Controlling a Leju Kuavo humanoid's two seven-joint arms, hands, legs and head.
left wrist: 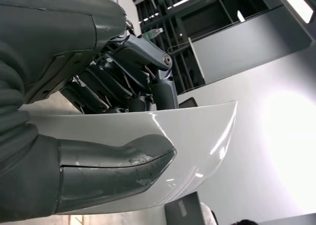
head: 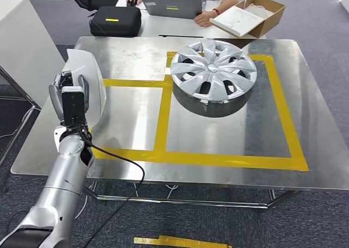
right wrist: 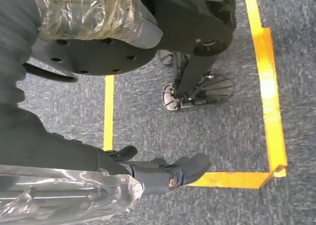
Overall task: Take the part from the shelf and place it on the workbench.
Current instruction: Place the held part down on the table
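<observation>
Curved glossy white panel part (head: pixel 91 76), upright above the workbench's (head: pixel 136 57) left edge

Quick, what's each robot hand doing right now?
Left hand: holding the white curved part.
Right hand: holds nothing; open or shut cannot be told.

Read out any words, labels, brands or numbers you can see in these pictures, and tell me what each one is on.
There is no text that can be read.
Black case: a yellow mark on its lid, too small to read.
Laptop: a yellow mark and a pale sticker on its lid, both too blurred to read.
Hubcap: no badge or lettering visible.
White part held by the left hand: plain, no marking.
</observation>
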